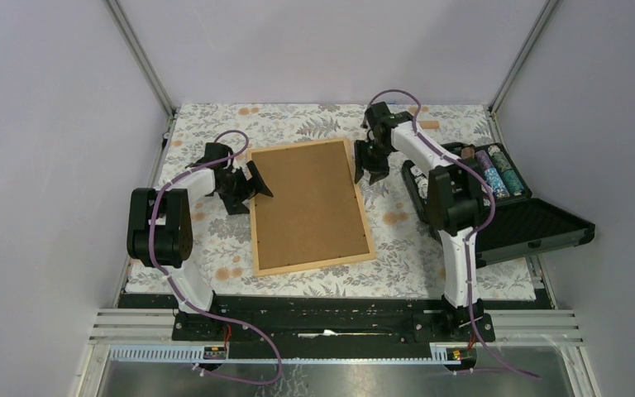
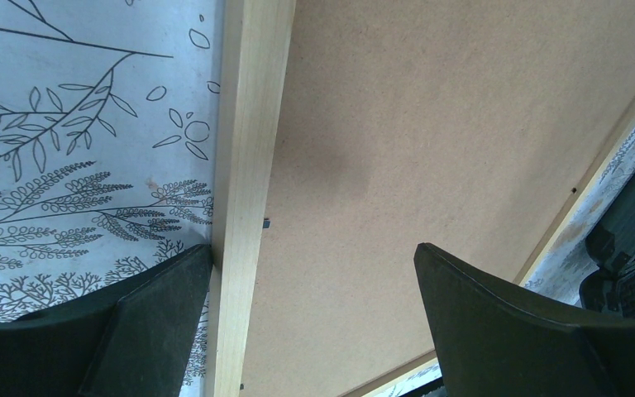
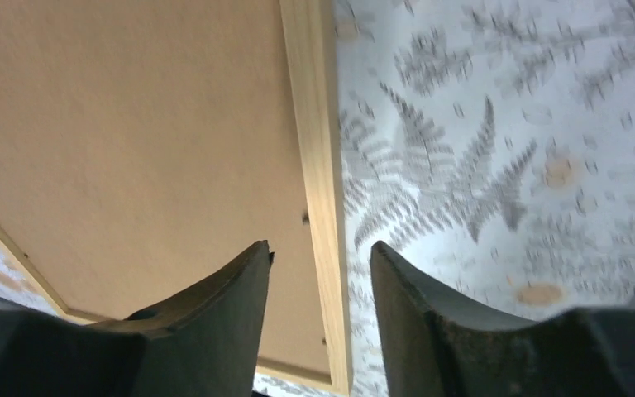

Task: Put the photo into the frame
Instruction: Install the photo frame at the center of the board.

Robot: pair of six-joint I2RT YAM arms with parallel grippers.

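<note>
On the table (image 1: 223, 248) the frame (image 1: 314, 263) lies back-up; left tool (image 1: 252, 188) spread wide at its 9 o'clock edge, right tool (image 1: 370, 172) half-open at 2 o'clock.

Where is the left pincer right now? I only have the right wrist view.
Observer: The left pincer is open wide, astride the left long rail of the frame, across from yours.
Operator: Anything off to my right?
Observer: An open black case lies right of the frame, apart from it.
Operator: And the photo?
Observer: No view shows it. The frame lies back up, with the brown backing board on top.
</note>
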